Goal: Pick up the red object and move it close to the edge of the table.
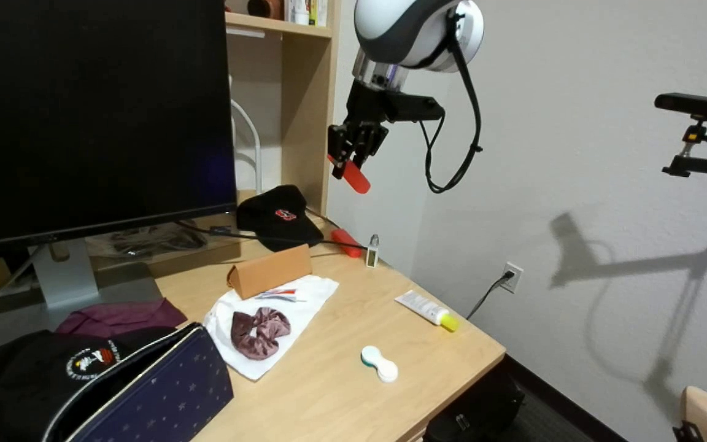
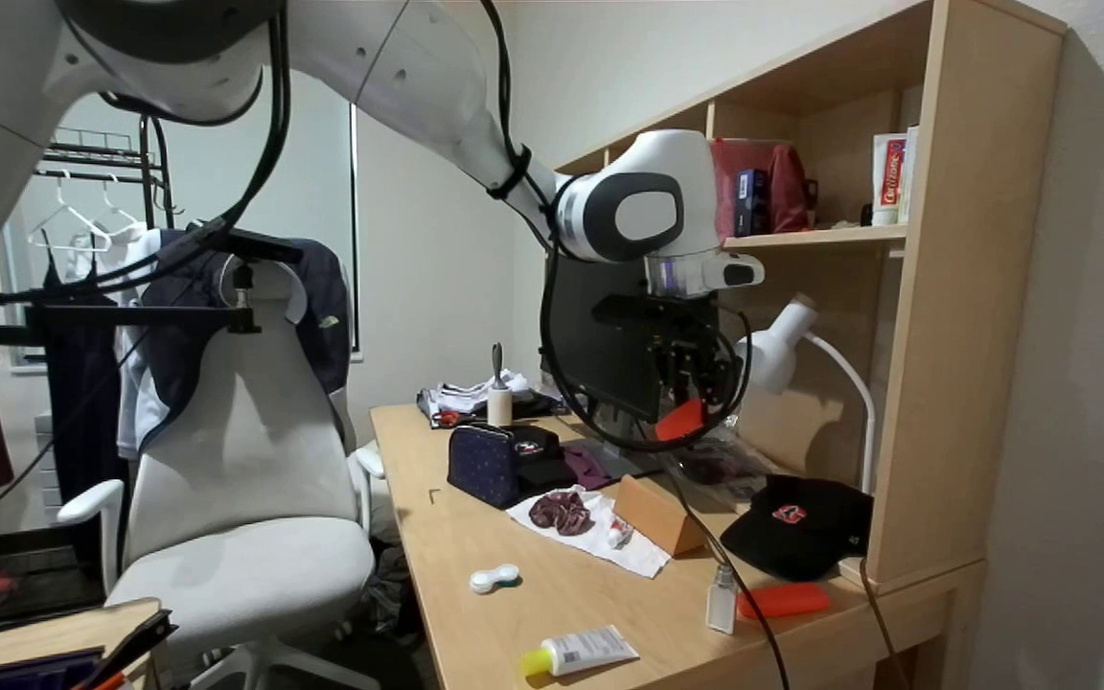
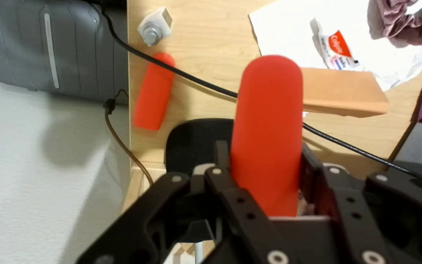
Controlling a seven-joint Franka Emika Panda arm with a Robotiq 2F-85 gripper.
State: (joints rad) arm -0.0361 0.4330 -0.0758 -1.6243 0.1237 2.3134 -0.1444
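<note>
Closest to the wrist camera, the black tool [image 3: 264, 157] pinched a red bar [image 3: 269, 110] with a rounded end between its fingers, well above the wooden table [image 3: 203, 36]. Below, on the table, sat a tan case [image 3: 343, 91] and a black cap [image 3: 196, 141]. Another red piece [image 3: 154, 97] lay near the table's edge, crossed by a black cable [image 3: 203, 83], with a small bottle [image 3: 156, 27] just beside it.

Wooden table [image 1: 323, 393], smooth red object [image 3: 269, 128], velvety cloth scrunchie [image 1: 263, 344], matt screen [image 1: 96, 116]
</note>
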